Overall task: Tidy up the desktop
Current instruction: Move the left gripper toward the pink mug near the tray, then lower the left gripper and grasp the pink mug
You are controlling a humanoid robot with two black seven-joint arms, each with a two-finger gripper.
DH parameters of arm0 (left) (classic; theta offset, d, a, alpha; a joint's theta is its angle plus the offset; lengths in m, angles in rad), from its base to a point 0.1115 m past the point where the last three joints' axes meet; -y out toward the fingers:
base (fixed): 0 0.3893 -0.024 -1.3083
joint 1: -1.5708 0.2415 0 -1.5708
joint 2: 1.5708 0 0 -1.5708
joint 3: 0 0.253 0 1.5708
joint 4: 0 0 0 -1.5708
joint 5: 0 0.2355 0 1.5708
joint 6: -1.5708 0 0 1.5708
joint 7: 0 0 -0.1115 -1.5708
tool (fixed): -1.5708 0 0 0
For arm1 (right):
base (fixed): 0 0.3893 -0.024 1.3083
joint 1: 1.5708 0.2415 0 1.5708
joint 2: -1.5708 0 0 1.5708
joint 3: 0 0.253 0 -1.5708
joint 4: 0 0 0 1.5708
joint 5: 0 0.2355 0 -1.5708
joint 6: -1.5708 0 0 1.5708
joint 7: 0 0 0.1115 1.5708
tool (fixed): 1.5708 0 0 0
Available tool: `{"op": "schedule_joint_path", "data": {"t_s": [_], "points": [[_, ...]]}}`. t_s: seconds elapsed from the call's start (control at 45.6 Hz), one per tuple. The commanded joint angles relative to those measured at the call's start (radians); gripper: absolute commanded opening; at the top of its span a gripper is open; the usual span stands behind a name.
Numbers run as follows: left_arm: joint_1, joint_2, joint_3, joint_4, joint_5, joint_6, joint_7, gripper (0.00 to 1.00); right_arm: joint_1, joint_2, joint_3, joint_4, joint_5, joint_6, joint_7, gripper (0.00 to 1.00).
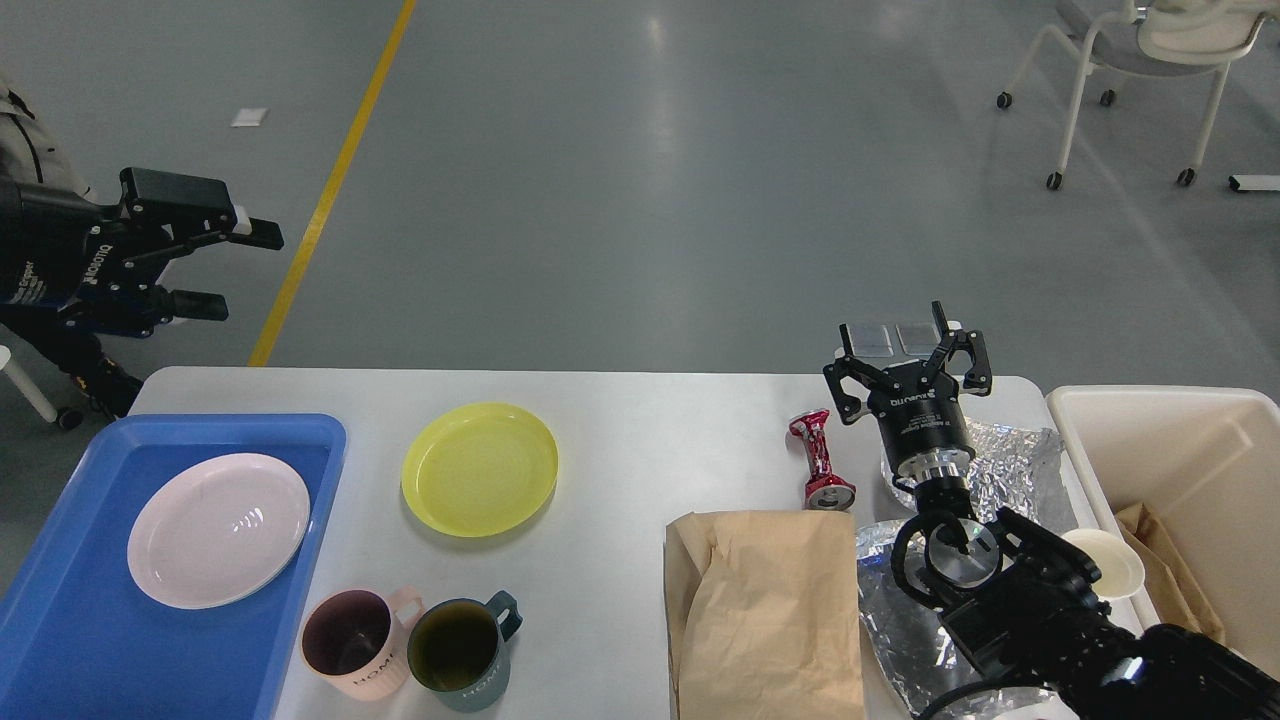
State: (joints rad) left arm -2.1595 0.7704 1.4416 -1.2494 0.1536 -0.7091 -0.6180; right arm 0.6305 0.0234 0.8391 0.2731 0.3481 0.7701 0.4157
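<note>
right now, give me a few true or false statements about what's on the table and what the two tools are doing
1. The round pale pink plate lies in the blue plastic tray. True.
2. The round yellow plastic plate lies in the tray too. False: it sits on the white desktop, right of the tray.
3. The crushed red drink can is held by the right tool. False: it lies on the desktop beside that open tool.
4. The left tool is open, off the desktop. True.
5. The brown paper bag is in the cream plastic bin. False: it lies on the desktop.
</note>
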Motion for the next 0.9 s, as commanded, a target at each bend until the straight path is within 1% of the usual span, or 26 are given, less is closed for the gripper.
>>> {"op": "schedule_joint_path", "data": {"t_s": [0.0,0.044,0.088,0.175,0.285,0.417,0.439,0.505,0.57,0.614,0.702,0.724,0.746,0.812,0.877], "points": [[-0.161,-0.039,0.094,-0.151,0.125,0.01,0.003,1.0,0.0,0.0,0.0,0.0,0.0,0.0,0.0,1.0],[-0.167,-0.042,0.092,-0.182,0.225,0.026,0.001,1.0,0.0,0.0,-0.001,0.0,0.0,0.0,0.0,1.0],[-0.168,-0.045,0.094,-0.221,0.306,0.062,0.001,1.0,0.0,0.0,-0.001,0.0,0.0,0.0,0.0,1.0],[-0.149,-0.051,0.097,-0.286,0.437,0.187,0.01,1.0,0.0,0.0,0.0,0.0,0.0,0.0,0.0,1.0],[-0.048,-0.091,0.095,-0.304,0.514,0.344,0.029,1.0,0.0,0.001,0.0,0.0,0.0,0.0,0.0,1.0],[0.055,-0.138,0.092,-0.324,0.512,0.479,0.014,1.0,0.0,0.0,0.0,0.0,0.0,0.0,0.0,1.0],[0.1,-0.143,0.091,-0.329,0.512,0.509,0.015,1.0,0.0,0.0,0.0,0.0,0.0,0.0,0.0,1.0],[0.153,-0.149,0.085,-0.331,0.512,0.516,0.029,1.0,0.0,0.0,0.0,0.0,0.0,0.0,0.0,1.0],[0.191,-0.171,0.083,-0.331,0.512,0.514,0.034,1.0,0.0,0.001,0.0,0.0,0.0,0.0,0.0,1.0],[0.213,-0.184,0.08,-0.328,0.512,0.523,0.058,1.0,0.0,0.0,0.0,0.0,0.0,0.0,0.0,1.0],[0.274,-0.177,0.039,-0.317,0.514,0.54,0.176,1.0,0.0,0.0,0.0,0.0,0.0,0.0,0.0,1.0],[0.293,-0.175,0.017,-0.309,0.521,0.548,0.2,1.0,0.0,0.0,0.0,0.0,0.0,0.0,0.0,1.0],[0.338,-0.172,-0.025,-0.291,0.53,0.565,0.234,1.0,0.0,0.0,0.0,0.0,0.0,0.002,0.0,1.0],[0.397,-0.178,-0.065,-0.272,0.558,0.595,0.262,0.99,0.0,0.0,0.0,0.0,0.0,0.002,0.0,1.0],[0.423,-0.183,-0.076,-0.263,0.587,0.62,0.277,0.98,0.0,0.0,0.0,0.0,0.0,0.002,0.0,1.0]]}}
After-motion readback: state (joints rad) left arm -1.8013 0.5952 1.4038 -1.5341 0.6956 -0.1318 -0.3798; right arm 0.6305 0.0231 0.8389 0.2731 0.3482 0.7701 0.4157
